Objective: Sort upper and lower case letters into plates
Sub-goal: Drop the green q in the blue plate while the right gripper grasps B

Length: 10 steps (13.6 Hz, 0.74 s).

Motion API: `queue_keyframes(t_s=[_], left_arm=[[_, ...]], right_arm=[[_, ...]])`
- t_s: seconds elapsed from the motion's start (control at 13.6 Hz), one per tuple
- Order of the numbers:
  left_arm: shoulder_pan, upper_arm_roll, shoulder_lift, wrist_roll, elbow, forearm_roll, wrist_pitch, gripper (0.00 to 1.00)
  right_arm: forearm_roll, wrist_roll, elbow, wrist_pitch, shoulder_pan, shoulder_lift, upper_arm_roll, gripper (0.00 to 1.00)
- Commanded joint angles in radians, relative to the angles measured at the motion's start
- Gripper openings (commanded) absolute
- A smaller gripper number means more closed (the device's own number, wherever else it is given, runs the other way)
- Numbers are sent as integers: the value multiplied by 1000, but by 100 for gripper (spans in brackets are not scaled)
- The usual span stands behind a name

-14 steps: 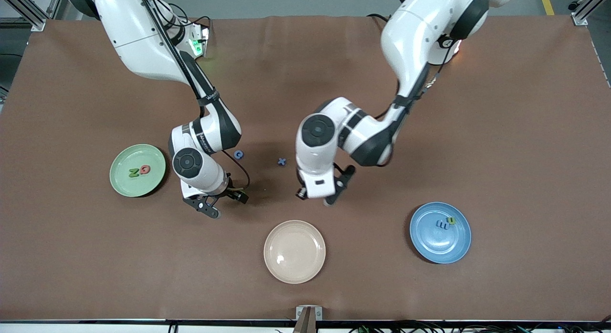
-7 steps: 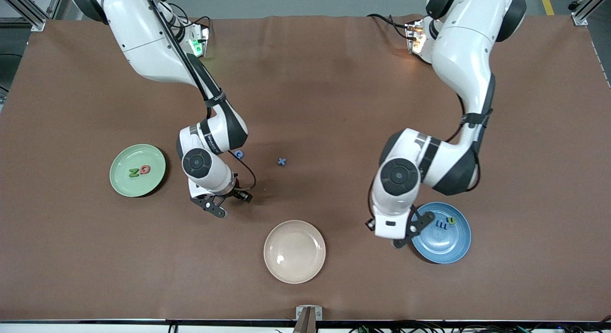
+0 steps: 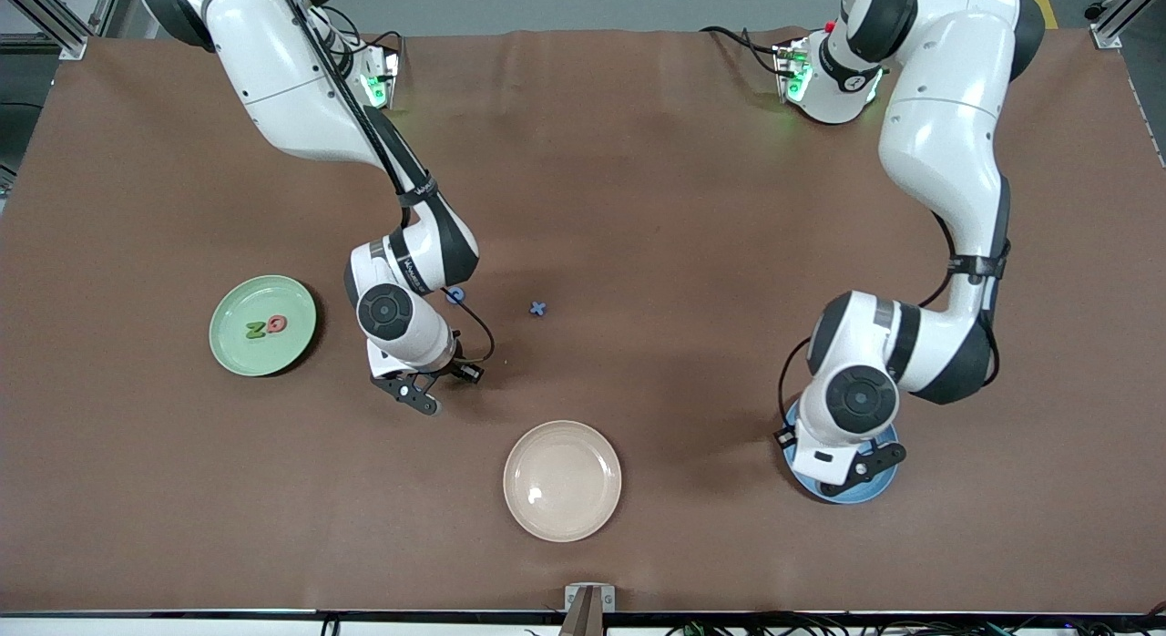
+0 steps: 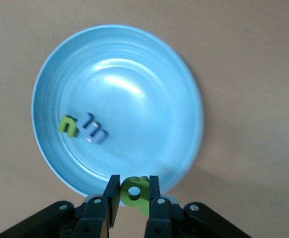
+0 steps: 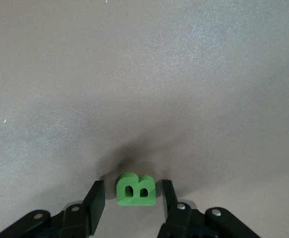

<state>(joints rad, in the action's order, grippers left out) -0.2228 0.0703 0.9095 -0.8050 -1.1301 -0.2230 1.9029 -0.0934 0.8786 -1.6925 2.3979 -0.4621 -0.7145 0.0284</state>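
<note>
Overhead, a brown table (image 3: pixel 638 162) carries a mint green plate (image 3: pixel 239 352) with a green N (image 3: pixel 255 329) and pink Q (image 3: pixel 277 323), a bare cream plate (image 3: pixel 562 480), a blue C (image 3: pixel 455 295) and a blue x (image 3: pixel 538 308). A second ago the left arm hung mid-table; now its gripper is over the blue plate (image 3: pixel 880 486). The right arm has barely shifted. Through the left wrist camera, the left gripper (image 4: pixel 133 194) is clamped on a green p (image 4: pixel 134 191) over that plate's rim, with a green n (image 4: pixel 68 126) and blue m (image 4: pixel 95 131) inside. Through the right wrist camera, the right gripper (image 5: pixel 129 199) straddles a green B (image 5: pixel 136 189) on the table, fingers (image 5: pixel 96 199) part-closed with gaps either side.
</note>
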Motion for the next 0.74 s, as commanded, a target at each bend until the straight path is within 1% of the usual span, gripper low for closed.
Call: queue_keyframes(t_s=[0.0,0.07,0.15,0.22,0.29,0.44,0.51,0.66], left_arm=[[49,9,15,67,-7,-9,30,1],[75,9,19,98,-7,-9,31,5],[94,9,22,115,-8,-9,31,26],[103,9,26,122,-8,-9,31,72],[103,9,23,122,-8,-7,33,99],[86,19,12,98,-13,1,21,100],[79,48,8,58,-16,19,18,100],[73,118,-4,-78,-16,30,-18,100]], right_arm=[[-8,13,13,3,-12,-8,11,46],[-3,13,11,3,-12,-8,11,43],[-3,13,10,3,-12,-8,11,38],[-2,13,10,3,-12,-8,11,34],[-2,11,8,3,-10,-8,11,33],[-2,11,7,1,-10,-6,11,24],[0,11,7,-8,-7,-2,11,22],[0,-6,4,-23,0,15,11,21]])
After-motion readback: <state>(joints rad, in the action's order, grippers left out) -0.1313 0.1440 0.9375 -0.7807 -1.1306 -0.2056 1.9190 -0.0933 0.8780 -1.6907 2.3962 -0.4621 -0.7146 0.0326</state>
